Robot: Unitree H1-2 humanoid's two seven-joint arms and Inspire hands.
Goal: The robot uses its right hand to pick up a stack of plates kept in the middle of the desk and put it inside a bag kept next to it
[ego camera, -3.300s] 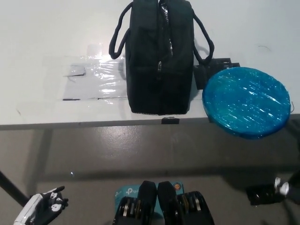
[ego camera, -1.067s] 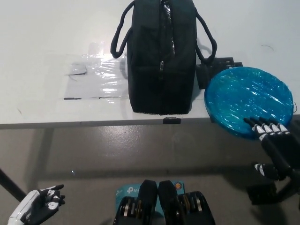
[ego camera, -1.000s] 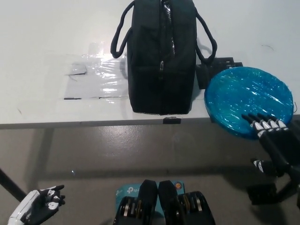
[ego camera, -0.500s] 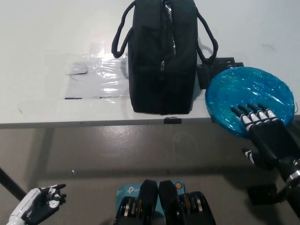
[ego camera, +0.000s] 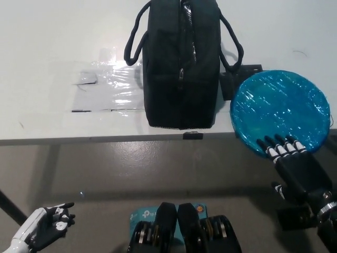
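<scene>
The stack of blue plates, wrapped in shiny film, lies at the white desk's right front edge and overhangs it. My black right hand is below the plates' near rim, fingers spread and open, fingertips lying over that rim. I cannot tell whether they touch it. The black bag stands upright left of the plates, its top zip running away from me and its handles hanging to each side. My white left hand rests low at the bottom left, off the desk, holding nothing.
A sheet of clear plastic lies flat on the desk left of the bag. A small black object sits between the bag and the plates. Below the desk's front edge is grey floor.
My right hand came in from the bottom right and reached over the plates' near edge, then moved down. The plate stack now looks tilted, with its near rim lower.
</scene>
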